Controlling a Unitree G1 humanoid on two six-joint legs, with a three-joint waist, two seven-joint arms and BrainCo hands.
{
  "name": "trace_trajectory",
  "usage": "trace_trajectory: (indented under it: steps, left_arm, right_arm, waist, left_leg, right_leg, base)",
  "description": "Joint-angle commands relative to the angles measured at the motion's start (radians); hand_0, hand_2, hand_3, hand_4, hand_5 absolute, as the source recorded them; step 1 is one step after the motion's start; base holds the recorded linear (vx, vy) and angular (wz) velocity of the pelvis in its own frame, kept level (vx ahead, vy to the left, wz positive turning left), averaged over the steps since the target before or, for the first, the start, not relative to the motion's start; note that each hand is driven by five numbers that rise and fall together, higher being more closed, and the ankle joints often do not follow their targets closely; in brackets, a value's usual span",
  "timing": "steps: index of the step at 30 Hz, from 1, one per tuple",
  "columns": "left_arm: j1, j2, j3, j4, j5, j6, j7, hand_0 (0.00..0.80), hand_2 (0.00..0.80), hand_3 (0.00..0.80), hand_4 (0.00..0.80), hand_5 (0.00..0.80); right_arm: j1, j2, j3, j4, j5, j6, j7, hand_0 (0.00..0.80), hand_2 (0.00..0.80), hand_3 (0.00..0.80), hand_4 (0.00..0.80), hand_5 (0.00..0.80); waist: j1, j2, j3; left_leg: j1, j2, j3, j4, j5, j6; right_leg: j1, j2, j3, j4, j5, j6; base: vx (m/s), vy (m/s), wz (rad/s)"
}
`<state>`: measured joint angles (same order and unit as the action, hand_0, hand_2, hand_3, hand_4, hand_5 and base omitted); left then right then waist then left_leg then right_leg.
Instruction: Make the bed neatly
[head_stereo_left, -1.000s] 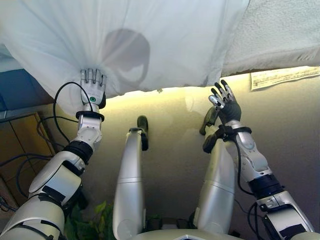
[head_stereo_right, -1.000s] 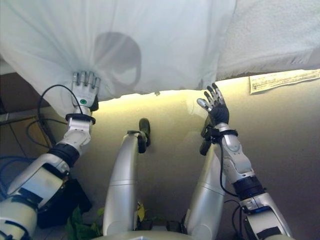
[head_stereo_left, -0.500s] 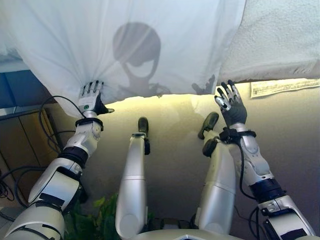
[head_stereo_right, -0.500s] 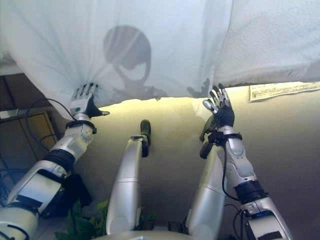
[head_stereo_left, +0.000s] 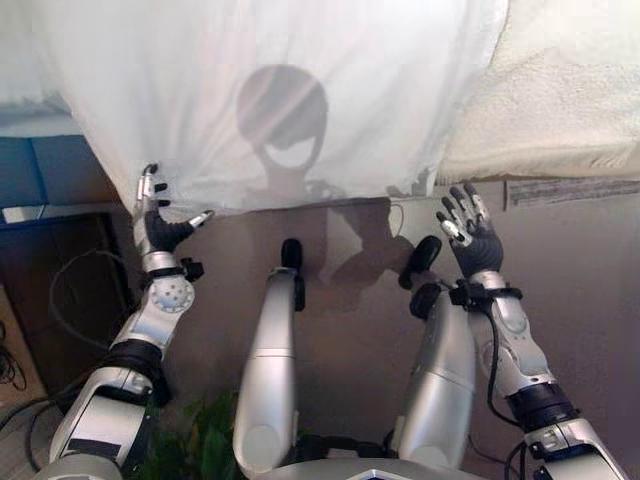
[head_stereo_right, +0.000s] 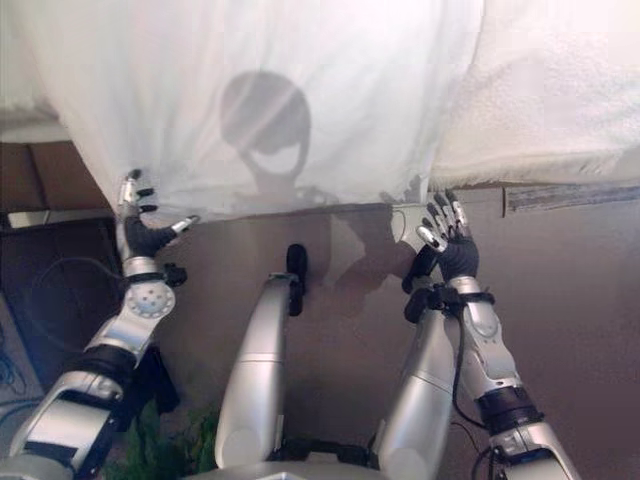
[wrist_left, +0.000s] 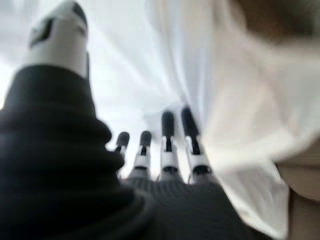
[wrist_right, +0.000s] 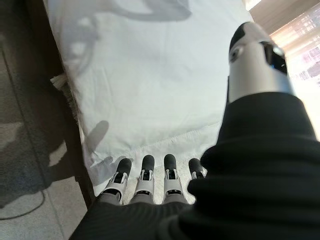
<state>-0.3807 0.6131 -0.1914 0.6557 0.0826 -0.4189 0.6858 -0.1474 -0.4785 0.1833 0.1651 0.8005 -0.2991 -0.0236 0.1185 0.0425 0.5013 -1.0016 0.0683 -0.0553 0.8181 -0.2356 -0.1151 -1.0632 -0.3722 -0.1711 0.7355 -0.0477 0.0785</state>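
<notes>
A white sheet (head_stereo_left: 280, 90) lies over the bed and hangs over its near edge, with a few folds at the hem. My left hand (head_stereo_left: 155, 228) is at the sheet's lower left corner. Its fingers are straight, its thumb is spread, and its fingertips are at the hem, holding nothing. The left wrist view shows the same straight fingers (wrist_left: 170, 145) with the sheet (wrist_left: 150, 60) past them. My right hand (head_stereo_left: 470, 238) is open with spread fingers, just below the sheet's right corner. It is empty in the right wrist view (wrist_right: 150, 182).
A white textured mattress cover (head_stereo_left: 570, 90) lies bare to the right of the sheet. A paper label (head_stereo_left: 575, 190) sits under its edge. A dark cabinet with a blue top (head_stereo_left: 55, 170) stands at the left. Green leaves (head_stereo_left: 205, 440) show by the floor.
My left hand has stayed open, risen and turned. The sheet now hangs looser. My right hand has stayed open and barely moved.
</notes>
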Motion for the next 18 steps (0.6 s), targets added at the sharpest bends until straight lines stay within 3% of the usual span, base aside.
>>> trace_trajectory:
  steps: [1, 4, 9, 18]
  left_arm:
    - [0.077, 0.054, 0.054, -0.022, 0.026, -0.01, 0.069, 0.0, 0.0, 0.0, 0.0, 0.0]
    - [0.054, 0.043, 0.005, -0.019, 0.021, 0.027, 0.101, 0.0, 0.0, 0.0, 0.0, 0.0]
    - [0.034, 0.011, -0.019, -0.005, 0.087, 0.109, 0.262, 0.0, 0.0, 0.0, 0.0, 0.0]
    - [-0.163, -0.003, -0.157, 0.165, 0.336, 0.364, 0.439, 0.0, 0.0, 0.0, 0.0, 0.0]
  right_arm:
    - [0.004, 0.043, -0.009, -0.07, -0.015, -0.071, -0.062, 0.0, 0.0, 0.0, 0.0, 0.0]
    - [-0.077, 0.046, 0.028, -0.027, -0.041, -0.065, -0.142, 0.0, 0.0, 0.0, 0.0, 0.0]
    - [-0.168, 0.038, 0.06, 0.083, -0.029, -0.094, -0.181, 0.0, 0.0, 0.0, 0.0, 0.0]
    - [-0.314, 0.049, 0.146, 0.174, -0.006, -0.082, -0.232, 0.0, 0.0, 0.0, 0.0, 0.0]
  waist:
    - [0.039, 0.009, 0.019]
    - [0.046, 0.032, 0.019]
    - [0.061, 0.053, 0.019]
    - [0.05, 0.032, 0.019]
  left_leg:
    - [0.0, -0.038, 0.024, -0.114, 0.132, 0.044]
    - [0.005, -0.051, 0.029, -0.12, 0.146, 0.047]
    - [0.007, -0.052, 0.037, -0.118, 0.153, 0.047]
    - [-0.061, -0.039, 0.038, -0.088, 0.171, 0.032]
  right_leg:
    - [0.053, -0.052, 0.05, -0.095, 0.2, 0.157]
    - [0.048, -0.064, 0.053, -0.079, 0.192, 0.155]
    - [0.041, -0.076, 0.056, -0.062, 0.182, 0.155]
    - [-0.017, -0.072, 0.072, -0.056, 0.21, 0.16]
  base:
    - [0.057, 0.03, 0.1]
    - [0.016, 0.05, 0.15]
    - [0.0, 0.048, 0.05]
    - [-0.002, 0.036, -0.03]
